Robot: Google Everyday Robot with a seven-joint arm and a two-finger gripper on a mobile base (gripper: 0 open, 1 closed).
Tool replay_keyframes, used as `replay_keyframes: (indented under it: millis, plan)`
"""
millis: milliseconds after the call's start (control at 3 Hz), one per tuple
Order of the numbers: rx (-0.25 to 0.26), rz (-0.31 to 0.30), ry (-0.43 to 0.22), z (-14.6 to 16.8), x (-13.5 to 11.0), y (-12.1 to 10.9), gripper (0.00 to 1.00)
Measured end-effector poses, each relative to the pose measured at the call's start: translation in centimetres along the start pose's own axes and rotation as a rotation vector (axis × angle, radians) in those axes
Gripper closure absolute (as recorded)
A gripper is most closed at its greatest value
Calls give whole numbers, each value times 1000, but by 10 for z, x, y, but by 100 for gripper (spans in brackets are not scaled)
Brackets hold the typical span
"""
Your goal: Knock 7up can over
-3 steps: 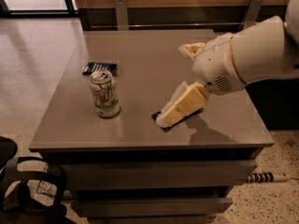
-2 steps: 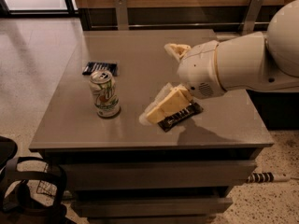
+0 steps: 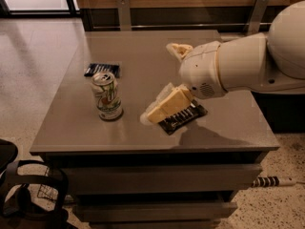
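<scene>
The 7up can [image 3: 107, 97] stands upright on the grey table [image 3: 143, 56], near its front left. It is whitish-silver with green lettering and a pull-tab top. My gripper [image 3: 157, 82] is to the right of the can, a short gap away and not touching it. Its two yellowish fingers are spread apart and hold nothing. The lower finger [image 3: 167, 106] points down-left at about the height of the can's top. The upper finger [image 3: 177, 49] sits further back.
A flat black snack-bar wrapper [image 3: 186, 118] lies on the table under the lower finger. A flat dark blue packet [image 3: 102, 69] lies just behind the can. Drawers are below the table front. A dark chair [image 3: 28, 194] stands at the lower left.
The arm has moved left across the table toward the can, and the lower finger now passes over the black wrapper. The can has not moved.
</scene>
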State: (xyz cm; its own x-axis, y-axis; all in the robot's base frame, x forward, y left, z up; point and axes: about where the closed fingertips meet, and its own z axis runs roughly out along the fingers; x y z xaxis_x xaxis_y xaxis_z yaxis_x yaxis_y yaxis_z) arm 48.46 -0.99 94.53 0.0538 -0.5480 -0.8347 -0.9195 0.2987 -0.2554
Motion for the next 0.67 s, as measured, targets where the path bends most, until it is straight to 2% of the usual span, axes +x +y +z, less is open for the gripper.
replay_keyframes:
  millis: [333, 667]
  plan:
    - [-2, -6, -57, 17, -3, -9, 0]
    - [-25, -5, -114, 38, -3, -17, 0]
